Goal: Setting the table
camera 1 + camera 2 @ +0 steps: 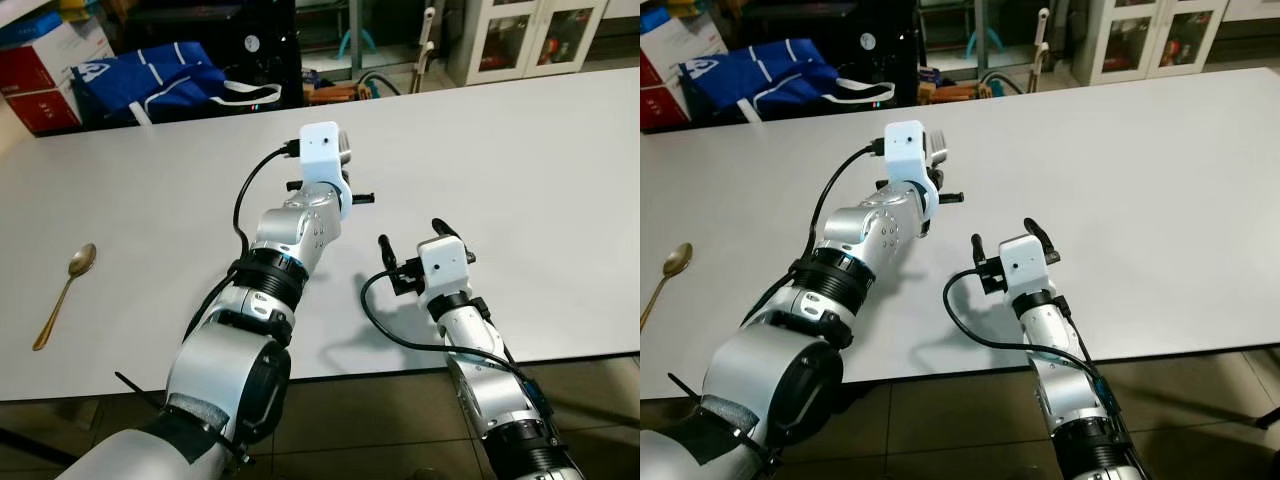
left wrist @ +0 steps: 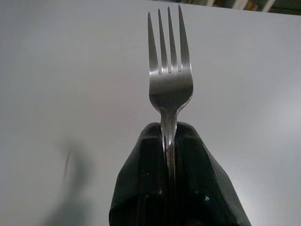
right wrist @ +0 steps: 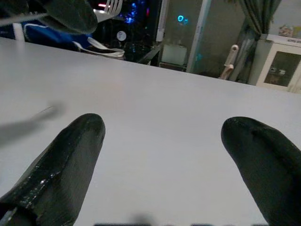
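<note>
Fork (image 2: pixel 170 77) clamped in left gripper (image 2: pixel 169 136), above table (image 1: pixel 540 190) centre.
Tines pointing away along the fingers; spoon (image 1: pixel 66 293) far left, nearer this arm; right gripper (image 3: pixel 164 155) spread wide, empty.

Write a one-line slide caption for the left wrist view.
Left gripper shut on a steel fork, tines pointing away, above the bare white table.

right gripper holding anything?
No. In the right wrist view the right gripper has its two black fingers spread wide apart with only bare white table between them.
</note>
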`<state>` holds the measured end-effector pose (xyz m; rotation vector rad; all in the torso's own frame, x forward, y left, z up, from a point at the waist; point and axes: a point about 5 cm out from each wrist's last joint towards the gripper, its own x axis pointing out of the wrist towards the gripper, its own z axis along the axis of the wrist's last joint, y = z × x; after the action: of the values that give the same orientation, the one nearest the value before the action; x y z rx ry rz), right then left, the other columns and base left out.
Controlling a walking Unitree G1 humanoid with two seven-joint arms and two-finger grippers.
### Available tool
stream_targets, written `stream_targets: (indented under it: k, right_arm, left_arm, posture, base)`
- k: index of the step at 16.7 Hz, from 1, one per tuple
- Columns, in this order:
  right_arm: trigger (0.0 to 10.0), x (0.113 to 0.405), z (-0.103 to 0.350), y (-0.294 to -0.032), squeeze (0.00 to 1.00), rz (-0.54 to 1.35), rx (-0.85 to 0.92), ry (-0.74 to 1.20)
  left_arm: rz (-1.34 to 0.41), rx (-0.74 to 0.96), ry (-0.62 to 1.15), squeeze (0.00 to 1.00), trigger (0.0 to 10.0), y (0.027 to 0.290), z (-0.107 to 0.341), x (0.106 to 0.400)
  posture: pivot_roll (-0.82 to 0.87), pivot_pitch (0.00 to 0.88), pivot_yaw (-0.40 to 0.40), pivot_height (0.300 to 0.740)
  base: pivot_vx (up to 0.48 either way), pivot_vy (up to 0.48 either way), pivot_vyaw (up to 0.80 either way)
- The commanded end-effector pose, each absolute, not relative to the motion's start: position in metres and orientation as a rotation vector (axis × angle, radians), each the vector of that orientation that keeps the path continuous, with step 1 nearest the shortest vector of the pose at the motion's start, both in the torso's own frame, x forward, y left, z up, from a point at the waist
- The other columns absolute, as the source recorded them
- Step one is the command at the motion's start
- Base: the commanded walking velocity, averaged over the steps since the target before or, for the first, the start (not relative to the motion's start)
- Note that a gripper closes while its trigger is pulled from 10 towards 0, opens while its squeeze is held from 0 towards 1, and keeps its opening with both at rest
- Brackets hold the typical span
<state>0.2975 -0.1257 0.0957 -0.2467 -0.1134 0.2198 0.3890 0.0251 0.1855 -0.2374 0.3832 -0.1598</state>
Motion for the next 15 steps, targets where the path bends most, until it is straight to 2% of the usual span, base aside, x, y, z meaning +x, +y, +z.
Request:
stream_targets:
  k: [1, 7, 9, 15]
  right_arm:
    - [10.0, 0.296, 0.099, -0.12, 0.0, 0.242, -0.252, -0.122]
    - [10.0, 0.287, 0.095, -0.12, 0.0, 0.24, -0.252, -0.104]
    - [10.0, 0.283, 0.092, -0.121, 0.0, 0.234, -0.249, -0.092]
    - [10.0, 0.279, 0.09, -0.12, 0.0, 0.236, -0.245, -0.077]
  left_arm:
    - [-0.272, -0.294, 0.406, 0.0, 0.0, -0.029, 0.193, 0.372]
    - [-0.296, -0.244, 0.496, 0.0, 0.0, -0.042, 0.17, 0.363]
    - [-0.295, -0.179, 0.528, 0.0, 0.0, -0.04, 0.156, 0.359]
    - [-0.23, -0.185, 0.568, 0.0, 0.0, -0.026, 0.144, 0.362]
  posture:
    - [-0.27, 0.0, 0.154, 0.731]
    - [-0.29, 0.027, 0.168, 0.731]
    - [-0.28, 0.034, 0.172, 0.731]
    - [-0.29, 0.036, 0.183, 0.731]
  base:
    - [0.0, 0.0, 0.0]
    - [0.0, 0.0, 0.0]
    - [0.0, 0.0, 0.0]
    - [0.0, 0.0, 0.0]
